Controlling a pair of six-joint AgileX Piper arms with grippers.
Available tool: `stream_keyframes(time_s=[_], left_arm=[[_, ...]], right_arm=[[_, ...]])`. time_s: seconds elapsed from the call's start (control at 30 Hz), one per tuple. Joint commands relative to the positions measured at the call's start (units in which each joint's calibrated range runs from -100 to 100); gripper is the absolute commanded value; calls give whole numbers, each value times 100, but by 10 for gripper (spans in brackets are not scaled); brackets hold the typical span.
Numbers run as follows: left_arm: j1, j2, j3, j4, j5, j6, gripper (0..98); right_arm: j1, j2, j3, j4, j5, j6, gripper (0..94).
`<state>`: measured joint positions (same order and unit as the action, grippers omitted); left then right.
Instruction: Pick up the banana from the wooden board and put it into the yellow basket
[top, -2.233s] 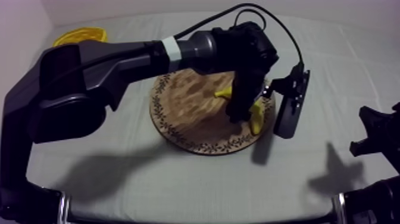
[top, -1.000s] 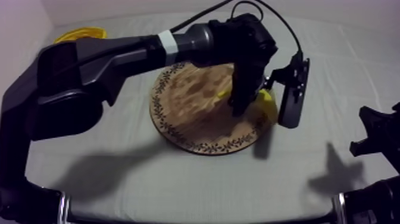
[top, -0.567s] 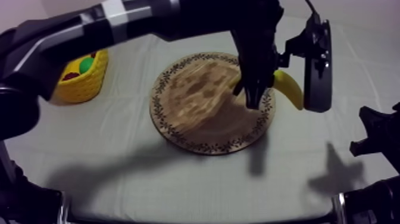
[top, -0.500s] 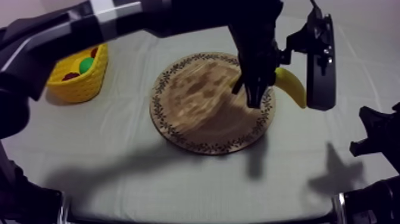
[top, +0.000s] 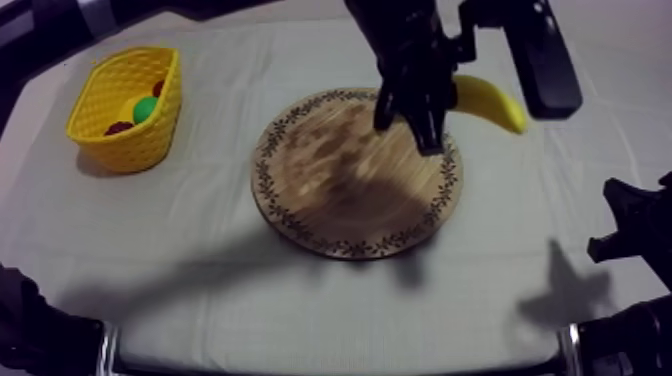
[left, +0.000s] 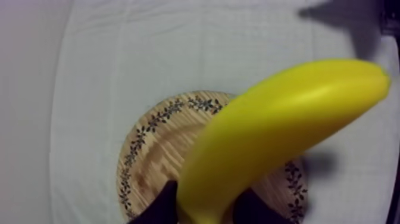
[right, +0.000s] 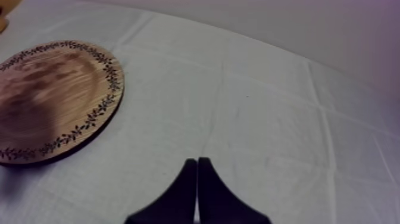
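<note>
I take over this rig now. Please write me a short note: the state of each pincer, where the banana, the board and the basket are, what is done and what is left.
Left pincer: shut on the banana, held in the air by the far right rim of the board.
Right pincer: shut on nothing, low over the cloth at the table's right.
Board: mid-table.
Basket: far left of the table, apart from the board, with fruit inside.
Done: banana grasped and off the board.
Left: carry it over to the basket, lower it in, open the pincer.

Banana (top: 487, 102) aloft, seemingly over the board (top: 330, 200) rim; basket (top: 128, 150) well apart.
</note>
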<state>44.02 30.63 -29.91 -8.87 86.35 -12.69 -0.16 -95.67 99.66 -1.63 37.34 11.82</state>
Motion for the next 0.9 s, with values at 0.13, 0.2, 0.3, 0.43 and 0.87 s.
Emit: stream_keyframes(time_s=[0.13,0.2,0.3,0.43,0.87], left_arm=[[-66,-114,0,40,68,495,246],[-118,-178,15,74,76,588,250],[-228,-284,66,112,141,704,258],[-422,-465,285,143,255,853,260],[-1169,-1050,1148,347,541,1285,277]], right_arm=[[0,0,1,0,0,-2,3],[0,0,1,0,0,-2,3],[0,0,1,0,0,-2,3],[0,0,1,0,0,-2,3],[0,0,1,0,0,-2,3]])
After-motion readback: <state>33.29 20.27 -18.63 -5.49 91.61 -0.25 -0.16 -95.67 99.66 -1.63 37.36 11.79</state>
